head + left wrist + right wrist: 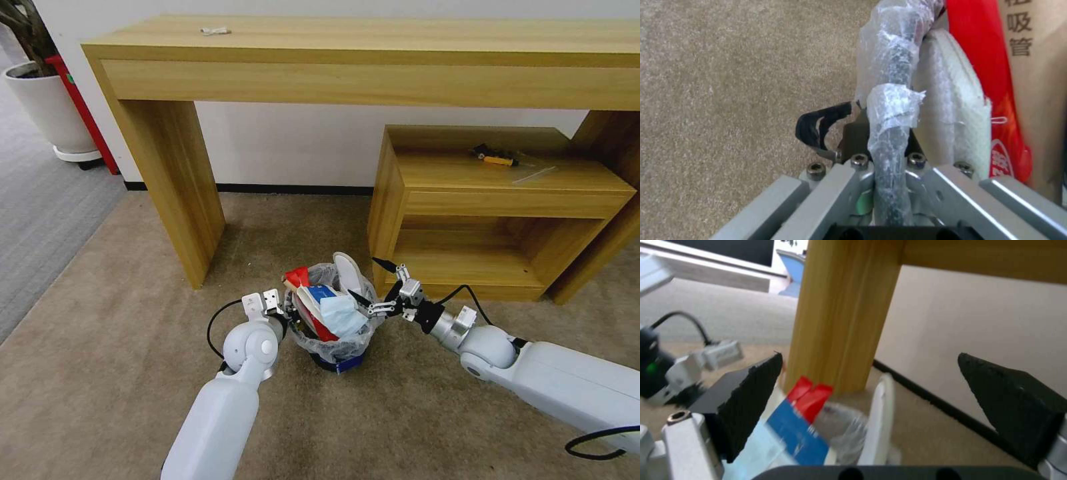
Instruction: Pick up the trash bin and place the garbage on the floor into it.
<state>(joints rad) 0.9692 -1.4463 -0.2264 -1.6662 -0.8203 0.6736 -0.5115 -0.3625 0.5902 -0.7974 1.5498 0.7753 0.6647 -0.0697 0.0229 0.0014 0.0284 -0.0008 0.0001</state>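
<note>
Two claws at full trash bin (331,347) on beige carpet floor (120,347), left claw (277,308) clamped on rim, right claw (371,285) apart

Litter and liner hide my trash bin (337,363) down to its base. The small items on the low shelf (497,159) are too small to tell.
</note>
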